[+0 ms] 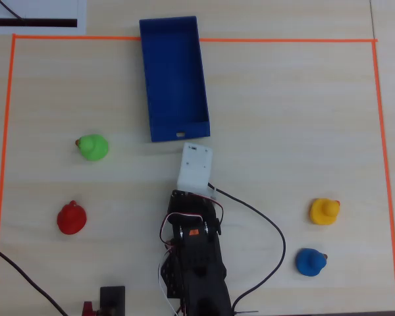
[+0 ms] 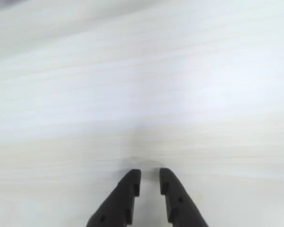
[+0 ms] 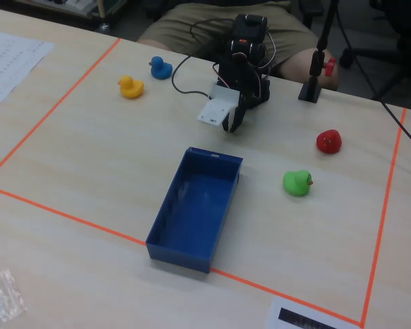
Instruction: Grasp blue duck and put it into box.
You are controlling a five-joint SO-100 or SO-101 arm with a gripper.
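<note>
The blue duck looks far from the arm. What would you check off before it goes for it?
1. Gripper empty: ok, nothing between the fingers in the wrist view.
2. Jaws wide enough for a duck: not ok, only a narrow gap shows.
3. Blue duck free to grab: ok, it sits apart from the yellow duck.
4. Gripper near the blue duck: not ok, it hangs by the box's short end.
5. Box empty: ok, nothing lies inside.
6. Black cable clear of the path: cannot tell, it loops toward the ducks.
</note>
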